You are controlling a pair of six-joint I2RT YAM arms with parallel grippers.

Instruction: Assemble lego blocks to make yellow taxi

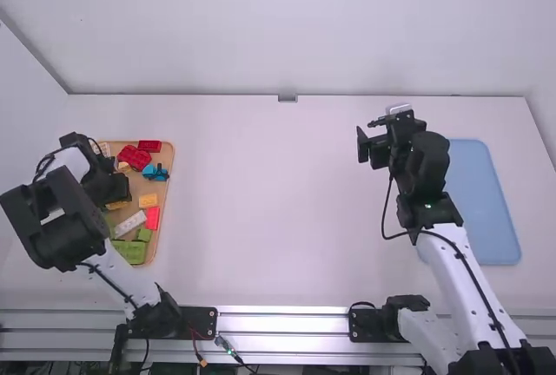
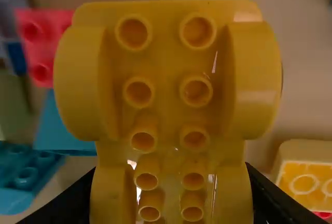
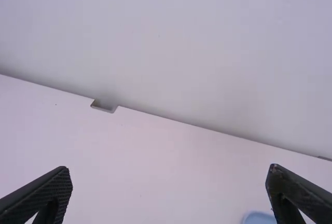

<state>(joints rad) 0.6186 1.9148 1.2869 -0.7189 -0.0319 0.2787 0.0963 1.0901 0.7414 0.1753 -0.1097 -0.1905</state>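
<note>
High view: the left gripper [image 1: 117, 191] is over the wooden tray [image 1: 167, 180] of toy blocks, beside the white table's bare middle; the blue board [image 1: 483, 201] lies at the right. Left wrist view: the gripper holds a yellow block [image 2: 167, 92] with rounded wheel arches, pinched by its sides. It should rise straight and level past its neighbours before travelling. Its long axis runs outward from between the fingers, studs towards the camera; I cannot tell front from back. Right wrist view: the right gripper [image 3: 169, 195] is spread wide and holding nothing.
</note>
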